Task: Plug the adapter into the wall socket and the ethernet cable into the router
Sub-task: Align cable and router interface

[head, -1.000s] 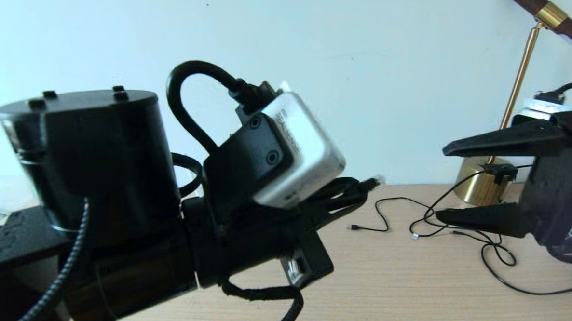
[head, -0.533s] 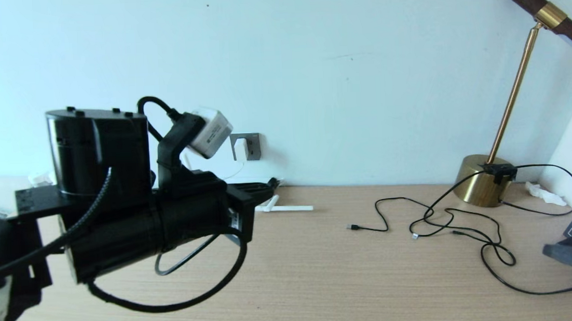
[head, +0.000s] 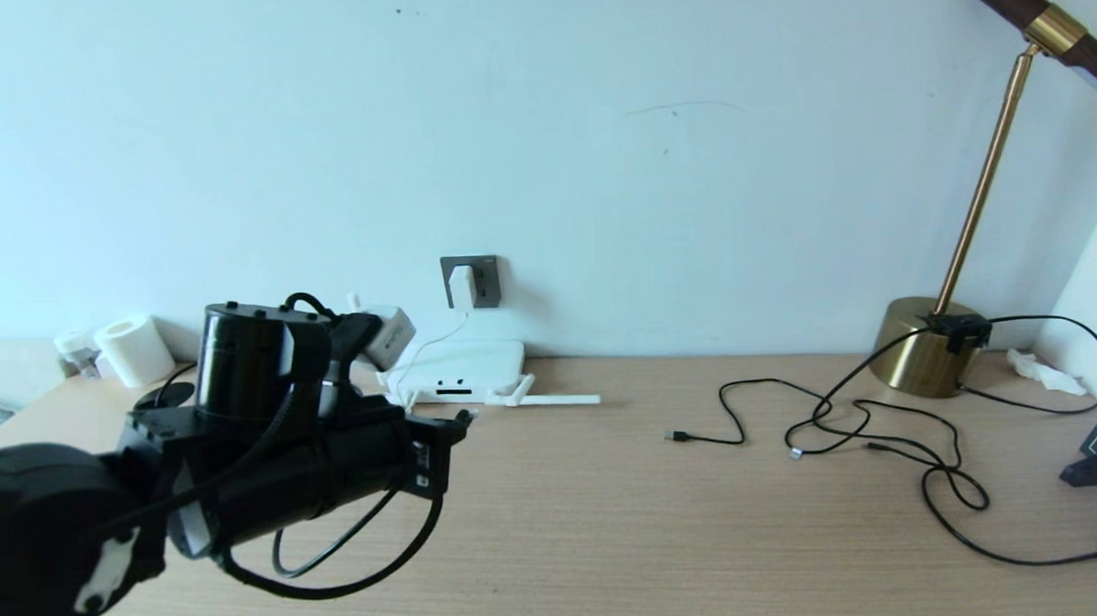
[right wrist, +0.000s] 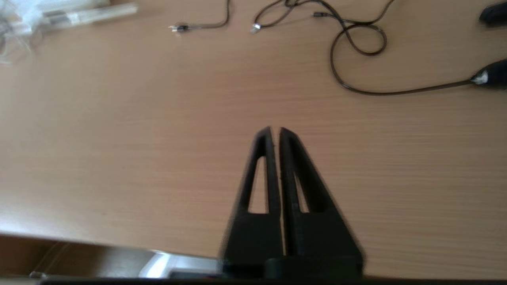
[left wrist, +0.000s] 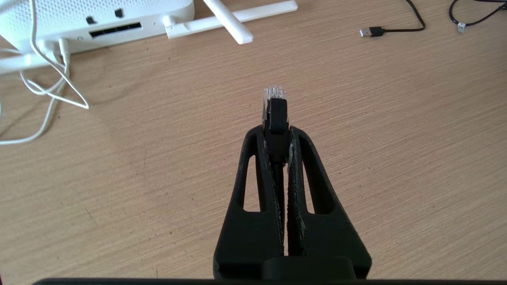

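My left gripper (left wrist: 276,130) is pinched tight on the ethernet cable (left wrist: 275,114). The little black plug with its clear tip sticks out past my fingers (left wrist: 259,158). It hangs over the wooden table (left wrist: 396,158) and touches nothing. The router (left wrist: 95,18) lies near, ahead of the plug, with its dark ports facing my hand. Some of its white stick antennas (left wrist: 233,19) lie flat on the table. The adapter (head: 461,287) sits in the wall socket (head: 484,281) on the wall above the router. Its thin white cord (left wrist: 51,91) runs down to the router. My right gripper (right wrist: 276,132) is squeezed together and holds nothing. It hangs over bare table, near some thin black cables (right wrist: 356,43). A gold lamp (head: 930,351) stands far off on my right.
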Robot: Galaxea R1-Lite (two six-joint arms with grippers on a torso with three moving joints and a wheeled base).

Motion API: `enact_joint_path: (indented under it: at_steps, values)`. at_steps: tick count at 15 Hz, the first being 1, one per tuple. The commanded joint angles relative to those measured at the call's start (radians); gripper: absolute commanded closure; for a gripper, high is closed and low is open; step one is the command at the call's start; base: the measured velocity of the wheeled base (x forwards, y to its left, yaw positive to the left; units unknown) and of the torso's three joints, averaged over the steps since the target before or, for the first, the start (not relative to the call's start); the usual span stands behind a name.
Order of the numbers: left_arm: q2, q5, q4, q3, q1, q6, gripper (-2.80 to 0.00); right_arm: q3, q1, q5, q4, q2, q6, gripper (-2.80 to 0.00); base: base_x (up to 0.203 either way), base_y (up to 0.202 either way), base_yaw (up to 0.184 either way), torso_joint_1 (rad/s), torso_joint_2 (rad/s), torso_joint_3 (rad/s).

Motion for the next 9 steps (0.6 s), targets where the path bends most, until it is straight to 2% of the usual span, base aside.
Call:
enact_joint_path:
  at_steps: [1, 2, 4, 7, 9]
  values:
    - [0.0, 0.011, -0.002, 0.009, 0.001, -0.035, 0.0, 0.059, -0.019, -0.003, 0.002, -0.105, -0.081, 0.0, 0.0, 0.0, 0.0, 0.0, 0.0, 0.0]
    - [0.003, 0.034, -0.002, 0.017, -0.001, -0.065, 0.0, 0.071, -0.07, -0.002, 0.004, -0.107, -0.099, 0.0, 0.0, 0.0, 0.0, 0.0, 0.0, 0.0]
    - [-0.009, 0.078, -0.004, 0.063, -0.005, -0.072, 0.0, 0.107, -0.16, 0.003, 0.007, -0.107, -0.155, 0.0, 0.0, 0.0, 0.0, 0.0, 0.0, 0.0]
    - [-0.025, 0.117, -0.006, 0.106, -0.006, -0.073, 0.0, 0.206, -0.164, 0.019, 0.001, -0.134, -0.22, 0.0, 0.0, 0.0, 0.0, 0.0, 0.0, 0.0]
    - [-0.016, 0.149, -0.007, 0.114, -0.014, -0.08, 0.0, 0.225, -0.162, 0.077, 0.002, -0.133, -0.265, 0.0, 0.0, 0.0, 0.0, 0.0, 0.0, 0.0]
